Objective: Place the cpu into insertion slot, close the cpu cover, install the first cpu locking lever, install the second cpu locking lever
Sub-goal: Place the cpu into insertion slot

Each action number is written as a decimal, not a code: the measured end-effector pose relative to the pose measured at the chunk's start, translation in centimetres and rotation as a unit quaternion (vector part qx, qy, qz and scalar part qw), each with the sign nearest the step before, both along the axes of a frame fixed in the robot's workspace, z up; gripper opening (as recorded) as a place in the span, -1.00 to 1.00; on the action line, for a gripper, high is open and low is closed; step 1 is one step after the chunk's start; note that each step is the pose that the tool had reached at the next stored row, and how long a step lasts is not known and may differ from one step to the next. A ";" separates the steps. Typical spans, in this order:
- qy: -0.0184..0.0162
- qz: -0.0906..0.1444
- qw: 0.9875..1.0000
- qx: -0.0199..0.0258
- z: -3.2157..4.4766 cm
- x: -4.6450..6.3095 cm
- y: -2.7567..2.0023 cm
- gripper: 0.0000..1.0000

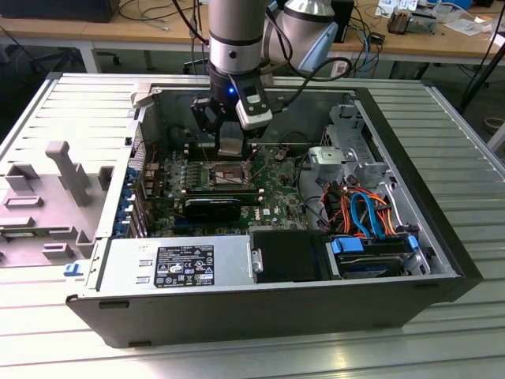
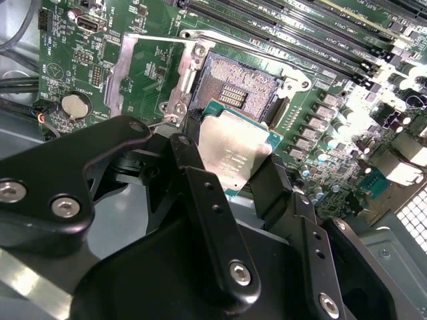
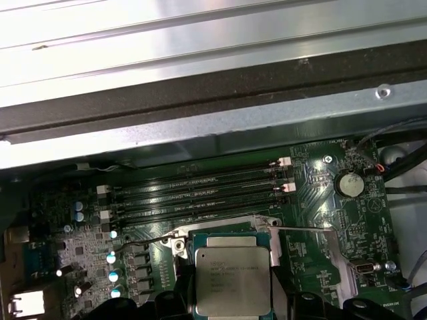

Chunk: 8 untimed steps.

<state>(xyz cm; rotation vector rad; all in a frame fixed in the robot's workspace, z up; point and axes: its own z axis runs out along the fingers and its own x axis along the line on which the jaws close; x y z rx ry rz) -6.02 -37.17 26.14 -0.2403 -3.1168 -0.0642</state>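
**Over the open socket, the cpu is held for seating**

Between the fingers of the tool (image 2: 232,163) the cpu (image 2: 235,150) is gripped by two opposite edges, and the tool is closed only to the chip's width. The chip is carried above the insertion slot (image 2: 243,93), apart from it and slightly tilted in the second wrist view. An edge grip is judged to have been chosen so that the underside is kept free for the contacts. The cpu cover (image 2: 115,80) is seen folded back beside the slot, off to one side of the tool, so that the socket is left bare. In the exterior view the arm (image 1: 233,31) is lowered almost vertically into the computer case (image 1: 276,316), wrist down, with the tool directly over the motherboard (image 1: 272,185).
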 end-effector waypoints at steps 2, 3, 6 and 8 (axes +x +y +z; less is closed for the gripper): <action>0.000 -0.001 1.000 0.000 -0.05 0.0 0.00 0.09; 0.000 -0.001 1.000 0.000 -0.06 0.0 0.00 0.09; 0.000 -0.002 1.000 0.000 -0.20 0.0 0.00 0.09; 0.000 -0.003 1.000 0.000 -0.26 0.0 0.00 0.09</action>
